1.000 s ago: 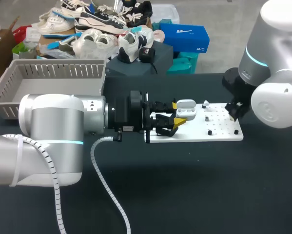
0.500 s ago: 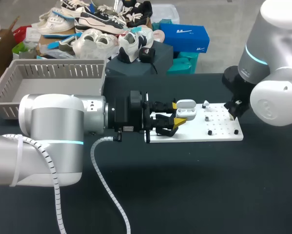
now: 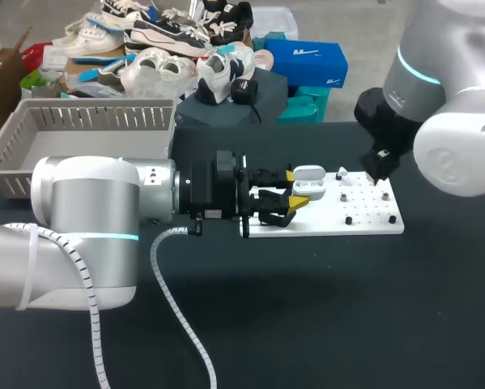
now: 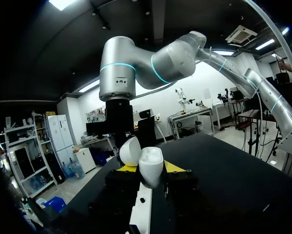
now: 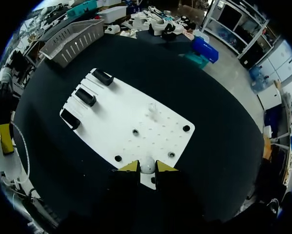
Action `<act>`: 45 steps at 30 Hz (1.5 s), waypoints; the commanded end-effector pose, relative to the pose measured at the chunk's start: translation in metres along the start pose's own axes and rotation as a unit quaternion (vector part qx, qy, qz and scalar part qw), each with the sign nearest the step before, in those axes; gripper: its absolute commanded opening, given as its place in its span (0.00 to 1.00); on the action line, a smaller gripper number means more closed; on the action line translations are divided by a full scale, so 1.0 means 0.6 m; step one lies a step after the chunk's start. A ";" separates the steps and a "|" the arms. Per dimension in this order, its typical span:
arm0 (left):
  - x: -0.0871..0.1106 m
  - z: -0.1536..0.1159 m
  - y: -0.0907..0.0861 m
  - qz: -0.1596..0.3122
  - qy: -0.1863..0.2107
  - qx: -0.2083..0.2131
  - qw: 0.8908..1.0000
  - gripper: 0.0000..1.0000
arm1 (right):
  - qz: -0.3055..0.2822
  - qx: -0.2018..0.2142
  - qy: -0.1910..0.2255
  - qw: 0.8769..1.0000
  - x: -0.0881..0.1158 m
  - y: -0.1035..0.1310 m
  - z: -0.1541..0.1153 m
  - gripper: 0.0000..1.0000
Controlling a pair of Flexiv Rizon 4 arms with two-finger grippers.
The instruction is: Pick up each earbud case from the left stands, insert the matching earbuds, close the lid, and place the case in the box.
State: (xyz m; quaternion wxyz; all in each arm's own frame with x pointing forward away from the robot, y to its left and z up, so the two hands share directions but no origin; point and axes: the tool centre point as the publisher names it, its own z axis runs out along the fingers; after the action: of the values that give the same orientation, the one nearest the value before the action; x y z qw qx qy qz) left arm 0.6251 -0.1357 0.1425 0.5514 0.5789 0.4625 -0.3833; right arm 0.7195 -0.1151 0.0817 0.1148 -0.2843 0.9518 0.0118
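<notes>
- Beside the left end of the white board, the left claw is gripping the open earbud case from both sides, with the lid standing up.
- Over the board's right end, the right claw is hanging with its fingers narrow, and the yellow tips are pinching a small white earbud between them.
- A second earbud is sitting on the board among the pegs, apart from both claws.
- Three black stands are lining the board's left end.
- The grey slatted box is resting at the far left of the dark tabletop, well apart from the case.
</notes>
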 end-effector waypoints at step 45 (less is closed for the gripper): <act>0.001 0.001 -0.001 0.001 -0.001 -0.002 1.000 0.00 | 0.509 0.086 0.173 0.839 0.088 0.128 -0.131 0.00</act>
State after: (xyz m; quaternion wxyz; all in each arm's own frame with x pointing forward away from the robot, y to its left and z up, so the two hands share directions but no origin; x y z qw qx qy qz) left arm 0.6250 -0.1358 0.1424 0.5515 0.5789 0.4624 -0.3833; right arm 0.6169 -0.0964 0.1371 0.0026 0.0815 0.9964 -0.0252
